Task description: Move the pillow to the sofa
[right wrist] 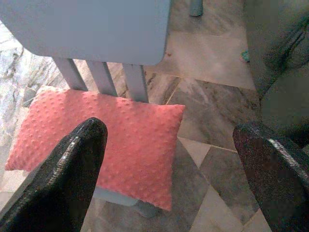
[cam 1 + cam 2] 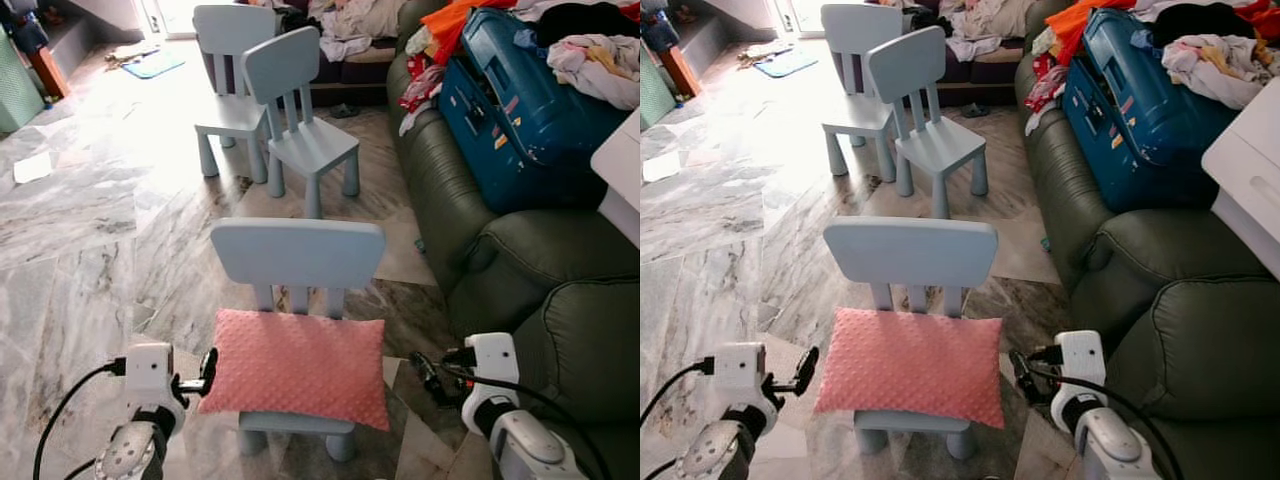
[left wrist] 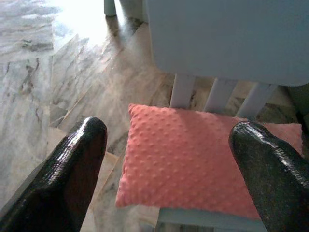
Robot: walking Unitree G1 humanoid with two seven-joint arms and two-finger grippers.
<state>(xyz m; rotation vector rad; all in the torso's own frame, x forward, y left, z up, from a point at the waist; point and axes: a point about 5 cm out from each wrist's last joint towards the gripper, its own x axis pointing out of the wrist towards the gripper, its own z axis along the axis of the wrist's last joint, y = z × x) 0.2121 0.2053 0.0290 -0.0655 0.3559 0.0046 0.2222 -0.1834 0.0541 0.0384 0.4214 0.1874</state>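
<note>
- Left eye view: pink dotted pillow (image 2: 295, 368) lies flat on the seat of the nearest pale blue chair (image 2: 297, 253), overhanging the seat sides. Left gripper (image 2: 207, 366) sits just beside the pillow's left edge, near touching; whether it makes contact is not clear. Right gripper (image 2: 428, 372) is off the pillow's right end, apart from it, over the marble floor (image 2: 80, 250). Dark green sofa (image 2: 520, 270) runs along the right, loaded with a blue suitcase (image 2: 510, 110) and heaped clothes (image 2: 600, 60). Two more chairs (image 2: 270, 100) stand further back.
- Right eye view: same layout. Pillow on chair seat, sofa arm close to the right gripper, white box corner (image 2: 1245, 170) at the right edge above the sofa cushion.
- Left wrist view: the two black fingers (image 3: 72, 169) spread wide, nothing between them. Pillow ahead on the seat, chair backrest above it, floor tiles beside.
- Right wrist view: fingers (image 1: 67, 169) also spread wide, gripping nothing. Pillow's right end and one corner hang past the seat edge; chair back slats behind it; dark sofa upholstery on the far side of the frame.
</note>
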